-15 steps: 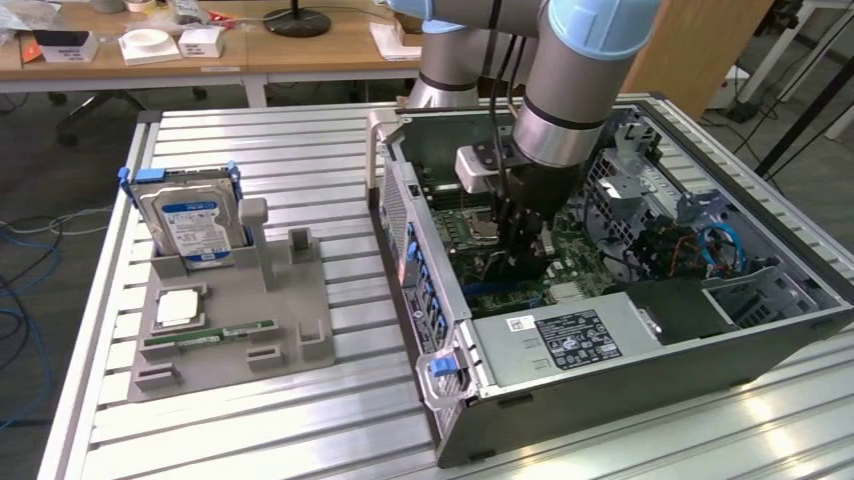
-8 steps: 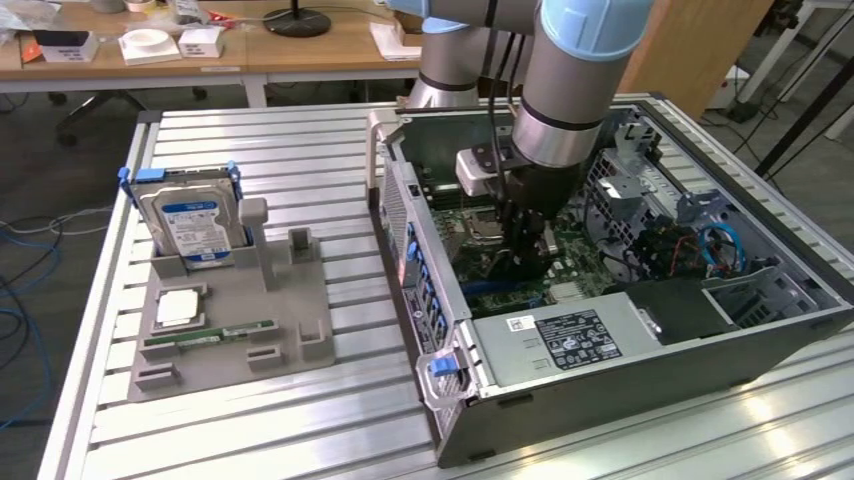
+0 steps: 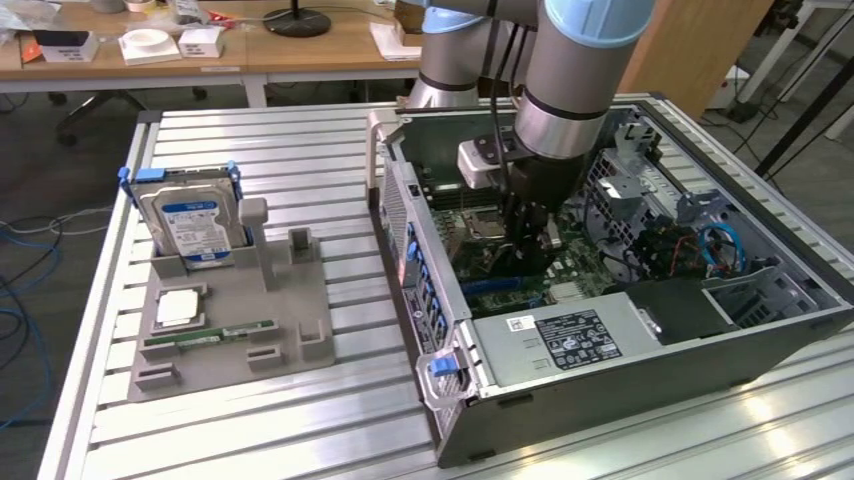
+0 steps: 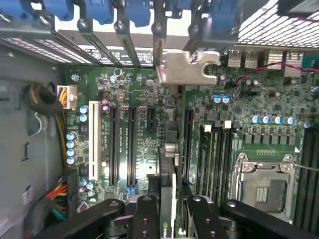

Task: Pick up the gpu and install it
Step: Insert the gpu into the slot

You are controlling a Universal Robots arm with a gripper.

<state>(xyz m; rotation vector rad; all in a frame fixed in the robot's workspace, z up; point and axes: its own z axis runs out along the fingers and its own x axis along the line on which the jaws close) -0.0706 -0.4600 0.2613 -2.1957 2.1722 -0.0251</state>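
My gripper (image 3: 529,240) reaches down into the open computer case (image 3: 747,345), over the motherboard (image 3: 587,265). In the wrist view the gripper (image 4: 169,219) is shut on the gpu (image 4: 168,174), which I see edge-on between the black fingers (image 4: 145,219). The card's silver metal bracket (image 4: 185,67) sits at the rear slot openings of the case. The card hangs upright over the green board, in line with the black expansion slots (image 4: 131,144). Whether its edge touches a slot I cannot tell.
A grey holder (image 3: 227,330) on the slatted table at the exterior view's left carries a hard drive (image 3: 194,220), a processor chip (image 3: 180,308) and a memory stick (image 3: 207,335). Inside the case are a power supply (image 3: 561,340), blue cables (image 3: 721,245) and the processor socket (image 4: 261,184).
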